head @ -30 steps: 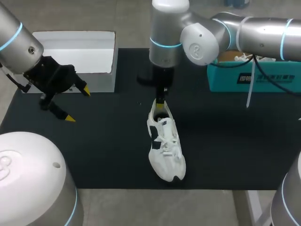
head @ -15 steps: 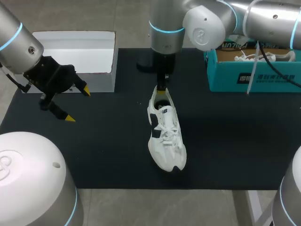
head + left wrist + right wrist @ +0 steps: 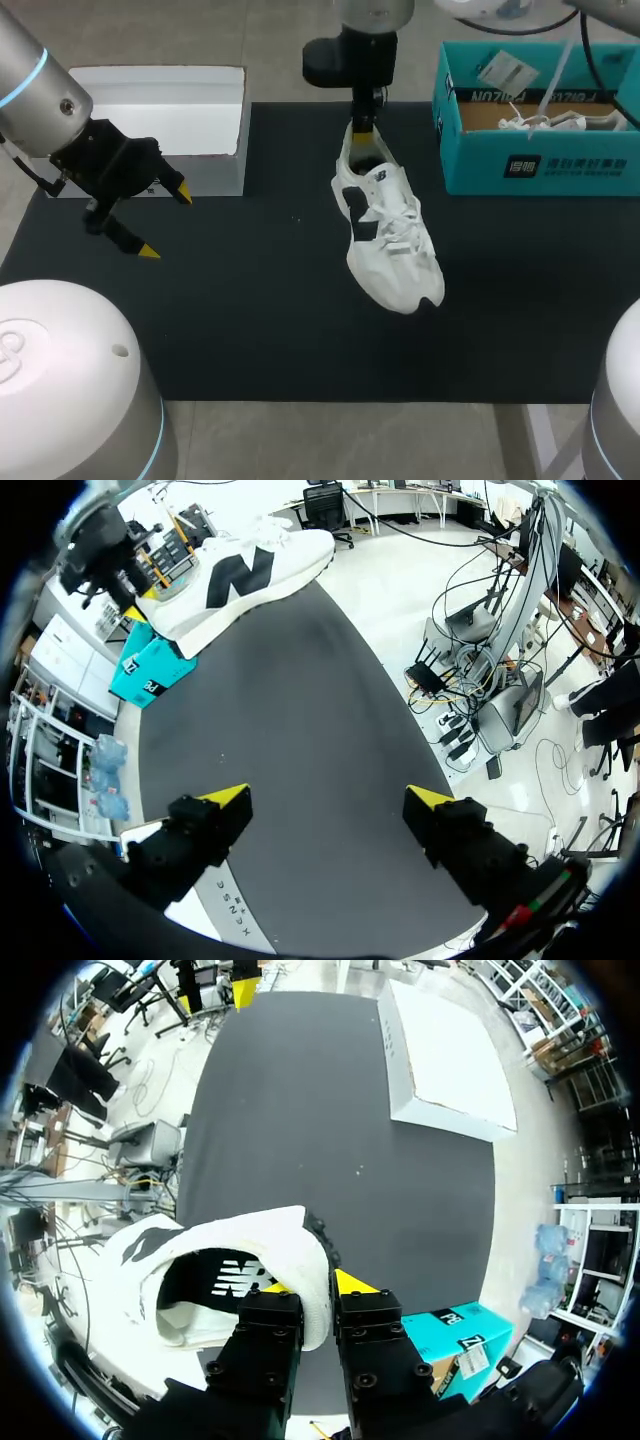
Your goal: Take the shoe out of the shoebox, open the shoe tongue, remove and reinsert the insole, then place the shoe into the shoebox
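Right gripper (image 3: 366,122) pinches the heel of the white lace-up sneaker (image 3: 392,235), upper centre. Left gripper (image 3: 165,222) gapes wide, empty, at left.

Left tool (image 3: 165,222) hangs with fingers spread wide; right tool (image 3: 367,122), pointing down, pinches the shoe (image 3: 392,235).

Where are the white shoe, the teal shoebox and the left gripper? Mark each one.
white shoe (image 3: 392,228): head view, on its laces.
teal shoebox (image 3: 580,165): head view, on its front wall.
left gripper (image 3: 328,800): left wrist view, midway between its yellow tips.
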You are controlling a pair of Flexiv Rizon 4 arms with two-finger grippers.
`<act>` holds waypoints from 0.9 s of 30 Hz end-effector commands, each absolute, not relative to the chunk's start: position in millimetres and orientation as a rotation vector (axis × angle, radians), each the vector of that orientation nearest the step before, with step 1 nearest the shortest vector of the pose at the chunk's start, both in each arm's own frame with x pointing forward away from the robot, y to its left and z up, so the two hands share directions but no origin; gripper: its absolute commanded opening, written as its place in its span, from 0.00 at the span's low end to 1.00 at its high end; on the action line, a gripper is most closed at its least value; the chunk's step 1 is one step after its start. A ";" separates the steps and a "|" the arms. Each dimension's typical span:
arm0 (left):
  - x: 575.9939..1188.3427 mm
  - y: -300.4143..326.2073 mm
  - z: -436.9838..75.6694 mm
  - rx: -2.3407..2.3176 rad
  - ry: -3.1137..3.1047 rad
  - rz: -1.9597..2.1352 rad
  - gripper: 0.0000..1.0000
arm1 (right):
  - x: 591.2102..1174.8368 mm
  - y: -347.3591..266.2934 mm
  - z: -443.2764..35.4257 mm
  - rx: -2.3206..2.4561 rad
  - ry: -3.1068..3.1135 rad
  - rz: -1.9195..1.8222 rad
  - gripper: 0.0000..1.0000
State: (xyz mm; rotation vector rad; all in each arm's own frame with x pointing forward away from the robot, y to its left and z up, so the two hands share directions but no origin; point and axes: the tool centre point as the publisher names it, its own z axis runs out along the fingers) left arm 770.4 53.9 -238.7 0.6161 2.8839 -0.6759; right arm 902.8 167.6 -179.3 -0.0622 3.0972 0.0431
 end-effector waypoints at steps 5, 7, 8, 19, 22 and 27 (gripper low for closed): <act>770.1 54.3 -238.3 0.617 2.885 -0.673 1.00 | 901.2 171.3 -164.0 -0.063 3.100 0.031 0.00; 770.1 54.3 -238.3 0.617 2.885 -0.673 1.00 | 901.2 171.3 -164.0 -0.063 3.100 0.031 0.00; 770.1 54.3 -238.3 0.617 2.885 -0.673 1.00 | 901.2 171.3 -164.0 -0.063 3.100 0.031 0.00; 770.1 54.3 -238.3 0.617 2.885 -0.673 1.00 | 901.2 171.3 -164.0 -0.063 3.100 0.031 0.00; 770.1 54.3 -238.3 0.617 2.885 -0.673 1.00 | 901.2 171.3 -164.0 -0.063 3.100 0.031 0.00; 770.1 54.3 -238.3 0.617 2.885 -0.673 1.00 | 914.0 141.3 -159.7 -0.078 3.110 0.031 0.00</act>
